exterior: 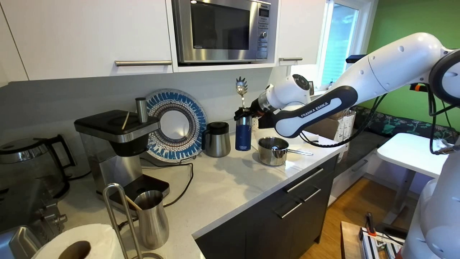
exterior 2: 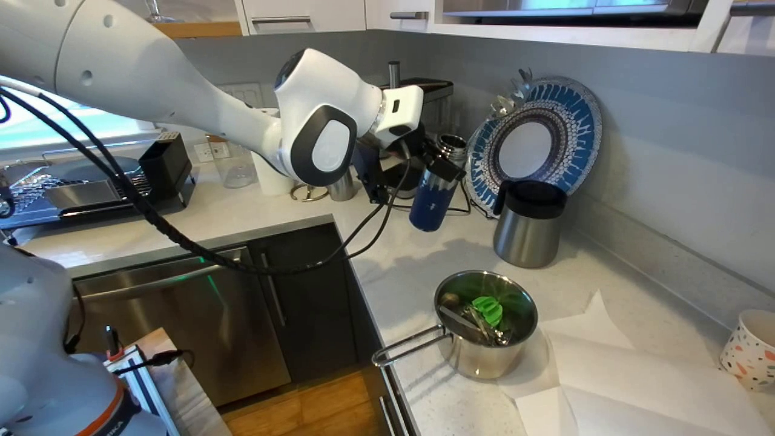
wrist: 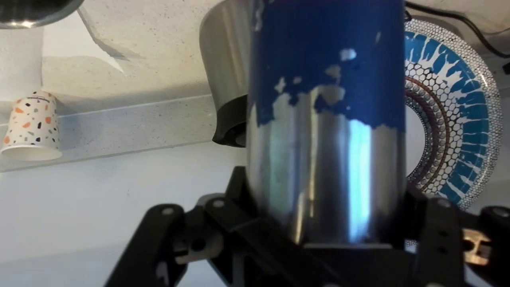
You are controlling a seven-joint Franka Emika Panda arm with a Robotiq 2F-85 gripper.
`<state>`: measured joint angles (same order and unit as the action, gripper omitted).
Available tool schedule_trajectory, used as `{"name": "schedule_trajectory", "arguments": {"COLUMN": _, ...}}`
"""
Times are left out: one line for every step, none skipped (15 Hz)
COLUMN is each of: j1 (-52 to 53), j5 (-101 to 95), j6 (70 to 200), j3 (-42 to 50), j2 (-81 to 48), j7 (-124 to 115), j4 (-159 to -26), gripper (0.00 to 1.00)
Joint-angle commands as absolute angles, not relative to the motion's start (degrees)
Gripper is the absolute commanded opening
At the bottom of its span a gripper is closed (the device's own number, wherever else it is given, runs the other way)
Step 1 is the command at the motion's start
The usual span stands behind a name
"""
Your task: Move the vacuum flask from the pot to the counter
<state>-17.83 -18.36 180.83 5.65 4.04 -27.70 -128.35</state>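
Over the pale desk (exterior: pixel 222 187), the arm (exterior: pixel 393 66) slopes down from a raised elbow, its wrist bent so that the pincer (wrist: pixel 326 199) lies close to level. The pincer's jaws are parted just enough to clamp the steel upper part of the dark blue vacuum flask (exterior: pixel 243 135) — one finger (wrist: pixel 239 185) on each side in the wrist view. The flask hangs in the air above the desk, leaning in an exterior view with its mouth (exterior 2: pixel 451 145) uppermost, apart from the steel saucepan (exterior 2: pixel 484 360). A metal pasta server (exterior: pixel 241 86) shows over the mouth — whether it stands inside, I cannot tell. Behind the flask are a lidded steel jug (wrist: pixel 227 59) and a patterned round plate (wrist: pixel 458 119).
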Motion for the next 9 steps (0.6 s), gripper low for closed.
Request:
{"name": "schedule_trajectory", "arguments": {"j1": -24.38, "j5": -33.13, "j6": 184.25, "j3": 2.15, "j2": 4.05, "j7": -39.20, "j4": -127.93, "gripper": 0.57}}
{"name": "schedule_trajectory", "arguments": {"j1": -25.46, "j5": -36.75, "j6": 184.22, "j3": 1.35, "j2": 4.23, "j7": -42.01, "j4": -127.62, "gripper": 0.57}}
{"name": "schedule_trajectory", "arguments": {"j1": -26.97, "j5": -41.19, "j6": 184.34, "j3": 0.40, "j2": 4.43, "j7": -45.19, "j4": -127.00, "gripper": 0.57}}
{"name": "schedule_trajectory", "arguments": {"j1": -27.78, "j5": -44.74, "j6": 184.63, "j3": -0.51, "j2": 4.75, "j7": -48.00, "j4": -126.85, "gripper": 0.57}}
{"name": "schedule_trajectory", "arguments": {"j1": -28.68, "j5": -48.59, "j6": 184.50, "j3": -1.48, "j2": 5.00, "j7": -51.22, "j4": -126.33, "gripper": 0.57}}
{"name": "schedule_trajectory", "arguments": {"j1": -29.16, "j5": -51.81, "j6": 184.69, "j3": -2.51, "j2": 5.10, "j7": -54.06, "j4": -126.29, "gripper": 0.57}}
{"name": "schedule_trajectory", "arguments": {"j1": -29.95, "j5": -55.54, "j6": 184.39, "j3": -3.64, "j2": 5.22, "j7": -57.43, "j4": -125.65, "gripper": 0.57}}
{"name": "schedule_trajectory", "arguments": {"j1": -30.44, "j5": -59.02, "j6": 184.13, "j3": -4.67, "j2": 5.21, "j7": -60.65, "j4": -125.23, "gripper": 0.57}}
{"name": "schedule_trajectory", "arguments": {"j1": -30.68, "j5": -62.20, "j6": 183.89, "j3": -5.65, "j2": 5.09, "j7": -63.80, "j4": -124.86, "gripper": 0.57}}
